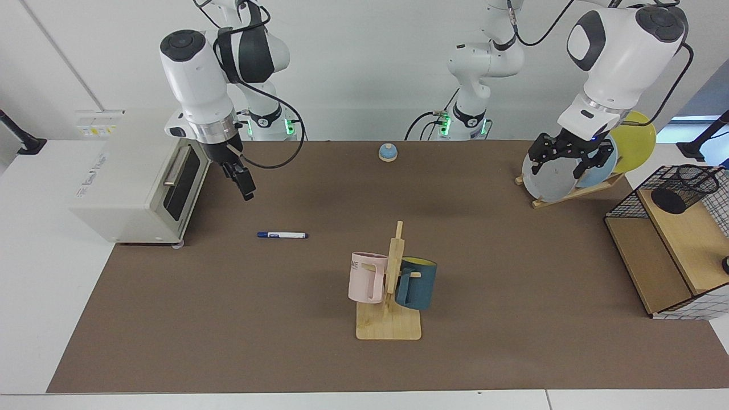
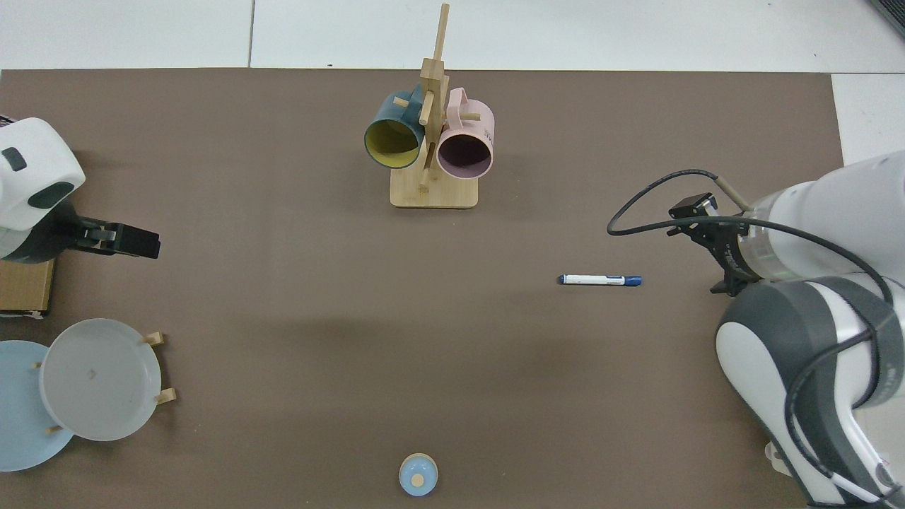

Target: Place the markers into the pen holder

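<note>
Brown desk, marker [image 1: 282, 234] lying flat, both my arms aloft.

My right end effector [image 1: 246, 187] hangs beside the toaster oven [image 1: 136, 185], the marker below it and a little toward the desk's near edge; its fingers are wide open. My left end effector [image 1: 564, 158] waits wide open before the plates [image 1: 549, 177], pen holder [image 1: 683, 188] on the rack [image 1: 666, 253] just beyond.
</note>
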